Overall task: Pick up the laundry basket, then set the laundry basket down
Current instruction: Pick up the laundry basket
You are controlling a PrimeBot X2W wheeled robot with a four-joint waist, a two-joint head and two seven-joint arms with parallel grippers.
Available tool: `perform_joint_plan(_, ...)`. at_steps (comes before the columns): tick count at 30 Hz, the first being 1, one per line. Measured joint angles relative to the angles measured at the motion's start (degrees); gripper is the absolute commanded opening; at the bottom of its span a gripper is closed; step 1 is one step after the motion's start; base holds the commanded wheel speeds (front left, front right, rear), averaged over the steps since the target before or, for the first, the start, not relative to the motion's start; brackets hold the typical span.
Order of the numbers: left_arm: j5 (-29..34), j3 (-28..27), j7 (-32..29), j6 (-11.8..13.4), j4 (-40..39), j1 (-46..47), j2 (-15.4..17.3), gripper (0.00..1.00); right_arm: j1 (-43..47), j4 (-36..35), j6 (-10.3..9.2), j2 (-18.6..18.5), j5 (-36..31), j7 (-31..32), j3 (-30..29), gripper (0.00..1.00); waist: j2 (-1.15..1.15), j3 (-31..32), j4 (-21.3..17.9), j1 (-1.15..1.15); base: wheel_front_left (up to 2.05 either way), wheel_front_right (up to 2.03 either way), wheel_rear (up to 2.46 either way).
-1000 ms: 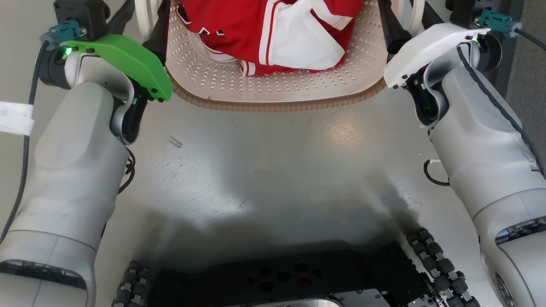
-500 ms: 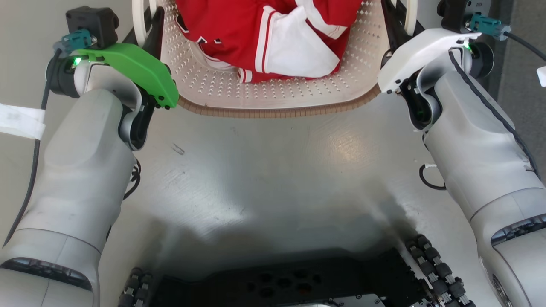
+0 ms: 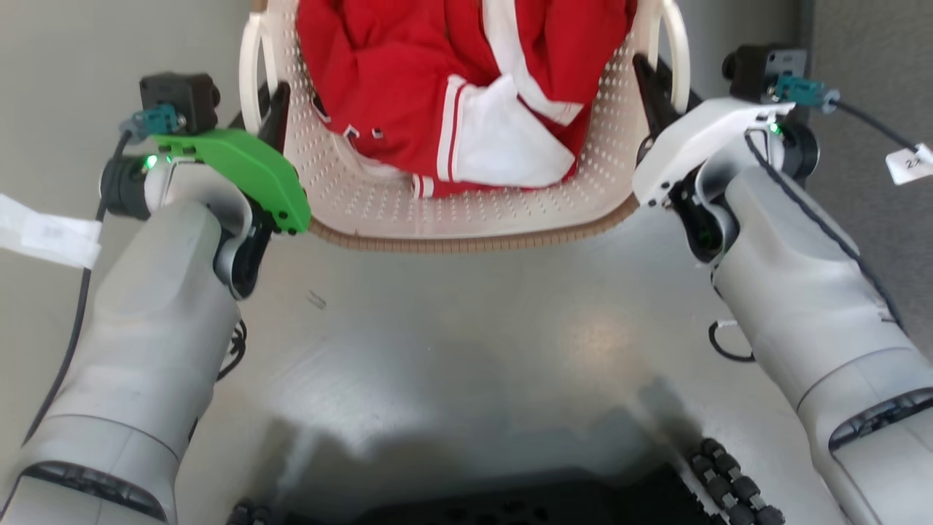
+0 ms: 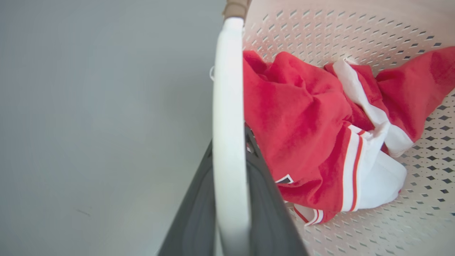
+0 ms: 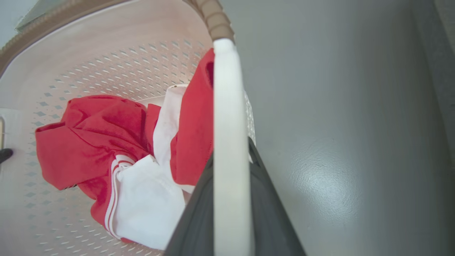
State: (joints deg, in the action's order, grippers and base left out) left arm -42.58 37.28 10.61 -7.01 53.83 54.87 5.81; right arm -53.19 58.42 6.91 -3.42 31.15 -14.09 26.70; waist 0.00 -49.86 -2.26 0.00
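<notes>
- As I look down past both forearms in the head view, the laundry basket (image 3: 466, 239) sits straight ahead of me over the grey floor (image 3: 466, 350), with a red and white garment (image 3: 444, 95) heaped inside. My left gripper (image 3: 275, 117) is at the left handle (image 3: 249, 73) and my right gripper (image 3: 651, 84) is at the right handle (image 3: 676, 55). From here I cannot tell whether the base is clear of the floor.
- In the left wrist view, the white handle bar runs up between my two dark fingers (image 4: 270, 213), so those jaws are pinching the basket by that handle. Bare floor lies beyond it.
- In the right wrist view, it is the same on the other side: the handle passes between the fingers (image 5: 270, 220), with the jaws clamped on it.
- My reading is that the two-handed hold is made. The lift is either just under way or comes next, and setting the basket down is yet to do.
</notes>
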Motion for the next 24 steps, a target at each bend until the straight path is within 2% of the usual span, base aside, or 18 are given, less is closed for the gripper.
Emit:
perform_joint_plan(9, -3.9, 0.4, -1.6, 0.0, 1.9, -2.5, -0.1, 0.0, 2.4, 0.0, -0.02, -0.1, 4.9, 0.7, 4.9, 0.0, 0.0, 6.4, -0.5, 0.0, 0.0, 0.0, 0.0)
perform_joint_plan(24, -7.6, 4.3, -7.0, 0.0, 4.5, -8.3, -0.2, 0.0, 7.4, 1.2, -0.45, -0.3, 12.4, 8.3, 11.2, 0.0, 0.0, 18.1, -1.6, 0.0, 0.0, 0.0, 0.0)
